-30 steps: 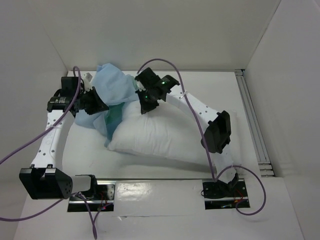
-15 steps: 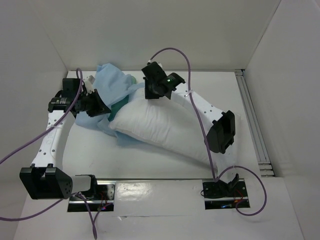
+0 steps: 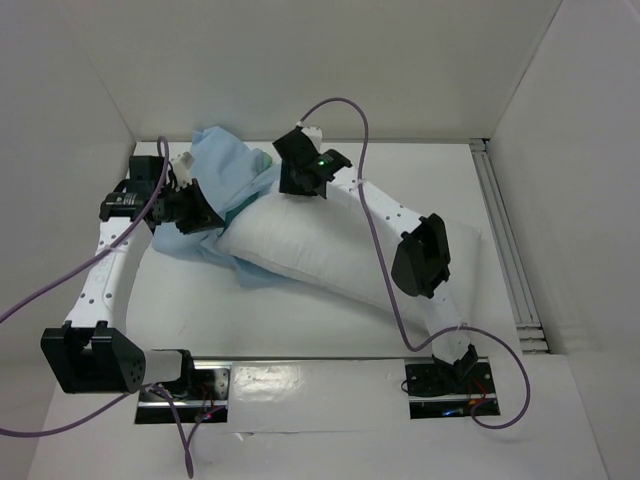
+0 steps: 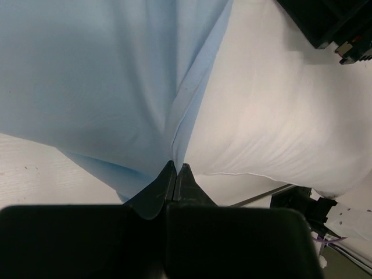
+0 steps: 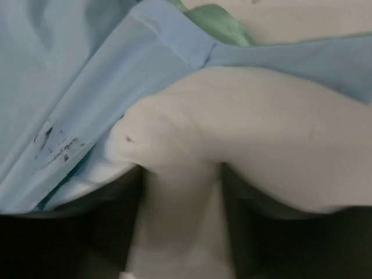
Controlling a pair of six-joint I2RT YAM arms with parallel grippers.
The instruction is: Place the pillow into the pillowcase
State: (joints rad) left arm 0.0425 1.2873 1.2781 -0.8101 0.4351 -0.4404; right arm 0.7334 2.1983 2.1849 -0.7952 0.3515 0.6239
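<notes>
The plump white fabric pillow (image 3: 330,255) is lying diagonally on the table (image 3: 190,310), its far corner sitting under the crumpled pale-blue cloth pillowcase (image 3: 225,175). The left tool (image 4: 176,171) is pinching a pillowcase fold. The right tool (image 5: 180,180) is straddling pillow fabric; whether it is gripping, I cannot tell.

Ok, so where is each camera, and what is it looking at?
Top external: up high behind the arms, looking down at the table, the pillow and the pillowcase; left arm and right arm show whole.
Left wrist: on the left arm, facing the blue cloth edge; left gripper pinches it.
Right wrist: on the right arm, close on the pillow's corner under the pillowcase hem; right gripper at the bottom.
Shared: every view shows pillow and pillowcase.
</notes>
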